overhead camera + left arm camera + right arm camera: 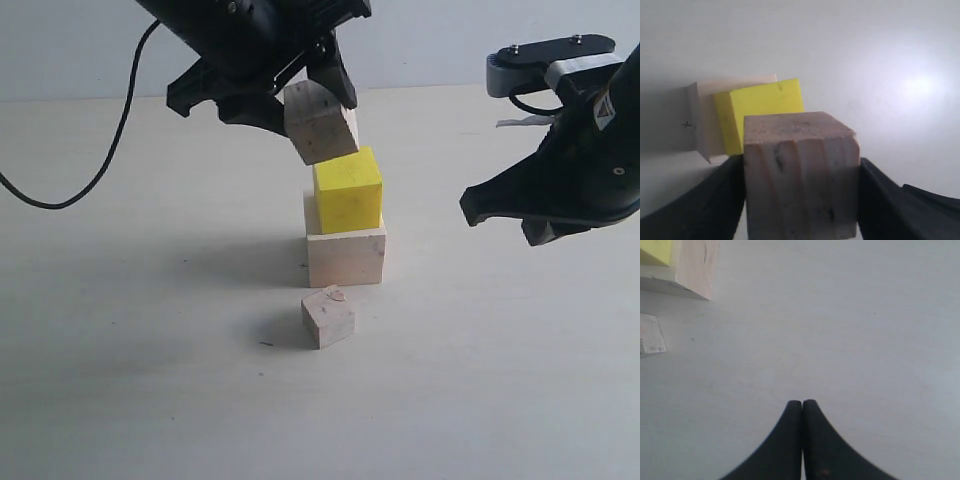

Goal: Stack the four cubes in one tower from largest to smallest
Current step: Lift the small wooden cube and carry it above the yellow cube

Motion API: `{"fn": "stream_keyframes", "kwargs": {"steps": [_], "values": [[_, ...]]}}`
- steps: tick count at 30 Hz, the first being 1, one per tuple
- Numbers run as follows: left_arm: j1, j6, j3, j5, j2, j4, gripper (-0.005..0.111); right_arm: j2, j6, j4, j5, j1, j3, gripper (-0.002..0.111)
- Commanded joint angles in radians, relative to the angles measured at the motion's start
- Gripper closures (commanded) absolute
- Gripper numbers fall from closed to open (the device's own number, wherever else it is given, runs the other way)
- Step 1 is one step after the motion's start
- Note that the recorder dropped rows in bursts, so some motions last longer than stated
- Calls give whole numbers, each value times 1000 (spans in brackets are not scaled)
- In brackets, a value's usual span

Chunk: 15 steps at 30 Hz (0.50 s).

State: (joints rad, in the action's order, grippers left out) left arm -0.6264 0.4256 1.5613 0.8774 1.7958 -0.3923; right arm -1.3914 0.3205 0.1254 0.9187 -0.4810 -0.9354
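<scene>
Left gripper (312, 108) pinches a small wood cube (321, 122), tilted, top center just over the yellow cube (348, 189). Right gripper (472, 208), mid-right, is pressed together.

Left jaws clamp small wood cube (320, 122), tilted, over yellow cube (348, 190).

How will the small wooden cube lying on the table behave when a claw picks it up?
The small wood cube is probably stiff and light, being solid-looking wood. Its flat faces suggest it will slide, not roll. The chipped top edge may make a grip there less even.
</scene>
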Motion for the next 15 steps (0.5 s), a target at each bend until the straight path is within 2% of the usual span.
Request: {"fn": "stream_keyframes", "kwargs": {"steps": [1, 5, 12, 15], "values": [[-3, 56, 44, 43, 17, 32, 107, 8, -6, -1, -2, 5, 3, 108], [-11, 88, 110, 138, 74, 83, 107, 8, -6, -1, -2, 5, 3, 108], [-54, 121, 220, 146, 137, 137, 107, 8, -6, -1, -2, 5, 3, 108], [-58, 160, 259, 188, 159, 184, 107, 8, -6, -7, -2, 5, 3, 108]]}}
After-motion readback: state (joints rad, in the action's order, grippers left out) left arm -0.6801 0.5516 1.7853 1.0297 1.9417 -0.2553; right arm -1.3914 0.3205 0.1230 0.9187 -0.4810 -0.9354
